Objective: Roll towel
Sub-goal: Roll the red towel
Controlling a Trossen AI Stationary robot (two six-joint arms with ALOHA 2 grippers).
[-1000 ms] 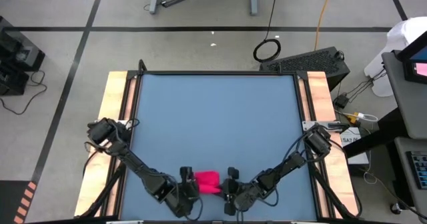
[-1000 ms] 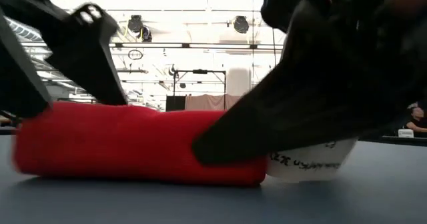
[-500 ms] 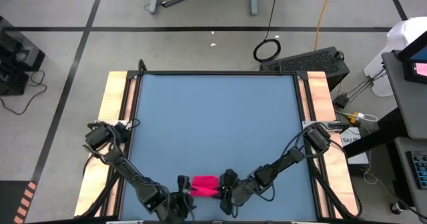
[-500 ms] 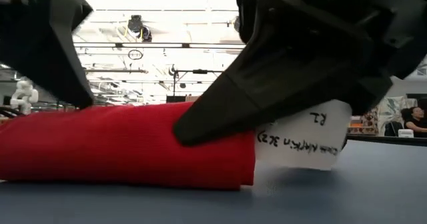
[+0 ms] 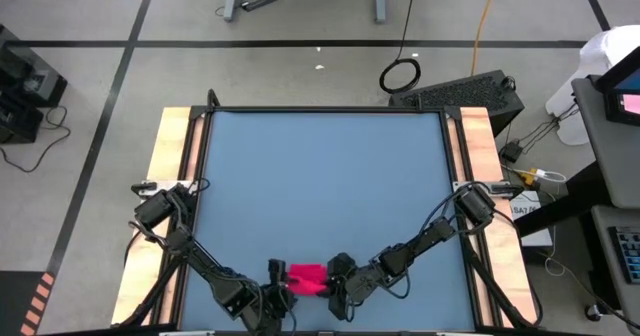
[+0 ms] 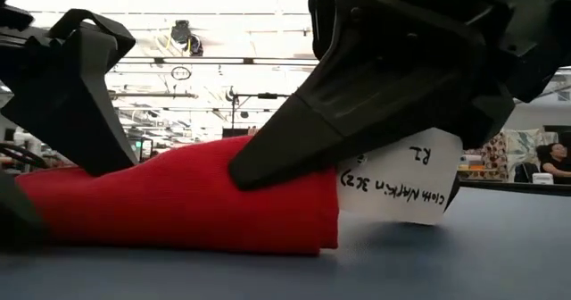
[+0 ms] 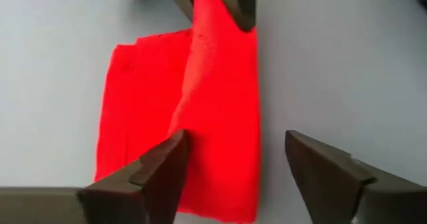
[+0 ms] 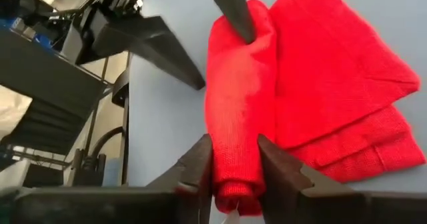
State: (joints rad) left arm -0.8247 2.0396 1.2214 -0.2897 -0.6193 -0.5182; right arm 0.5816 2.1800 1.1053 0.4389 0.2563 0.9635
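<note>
The red-pink towel [image 5: 308,276] lies near the table's near edge, partly rolled. One long edge is rolled up [image 8: 240,84] beside the flat folded part [image 8: 333,71]. Its white tag [image 6: 401,184] sticks out at the right end. My right gripper [image 5: 335,279] is shut on the roll's right end [image 8: 235,147]. My left gripper [image 5: 275,279] is open at the towel's left end, with its fingers either side of the roll [image 7: 237,141]. My left gripper has one fingertip [image 7: 170,151] on the towel, in the crease beside the roll [image 7: 193,117] at its left end. The other finger [image 7: 313,164] stands on the table just off the towel's edge. The fingers slant down from the table's left and lie along the roll. My right gripper pinches the roll's right end [image 8: 237,121] between its two fingers, close to the tag. The fingers slant down from the table's right and lie along the roll. The cloth humps up where it is pinched [image 6: 268,157]; the rest lies on the table.
The blue table top [image 5: 320,176] stretches from the towel to the far edge. Wooden rails [image 5: 172,146] run along both sides. The near edge is close behind both grippers.
Both grippers have barely moved, with the towel between them. The towel has slid nearer, and its right end has humped up under the right fingers.
</note>
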